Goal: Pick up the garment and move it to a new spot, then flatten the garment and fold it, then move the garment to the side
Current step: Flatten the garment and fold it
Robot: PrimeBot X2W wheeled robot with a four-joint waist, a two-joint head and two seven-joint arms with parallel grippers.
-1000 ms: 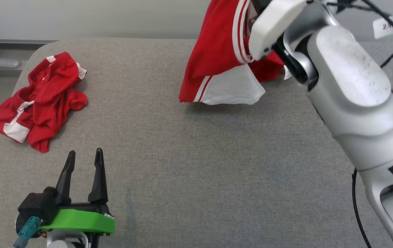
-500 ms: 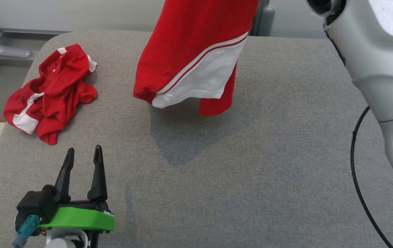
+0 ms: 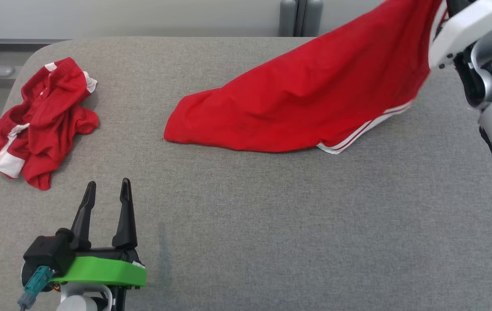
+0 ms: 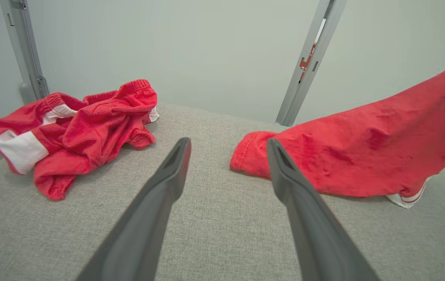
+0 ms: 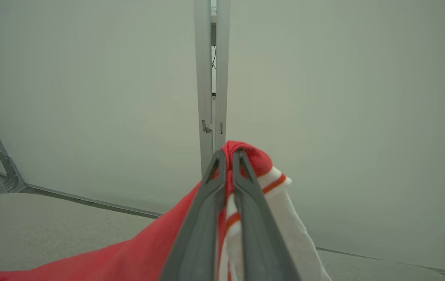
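A: Change since the earlier frame?
B: The garment [image 3: 306, 103] had hung clear of the desk [image 3: 272, 224]. Its left end then lay on the desk, and the rest rose to the right.
A: Grip status?
B: In the right wrist view, the right pincer [image 5: 228, 155] was clenched on the garment's red-and-white edge. The left pincer [image 3: 107, 192] was released and empty.

Garment [image 3: 306, 99]: raised corner cut off by head view's top edge.
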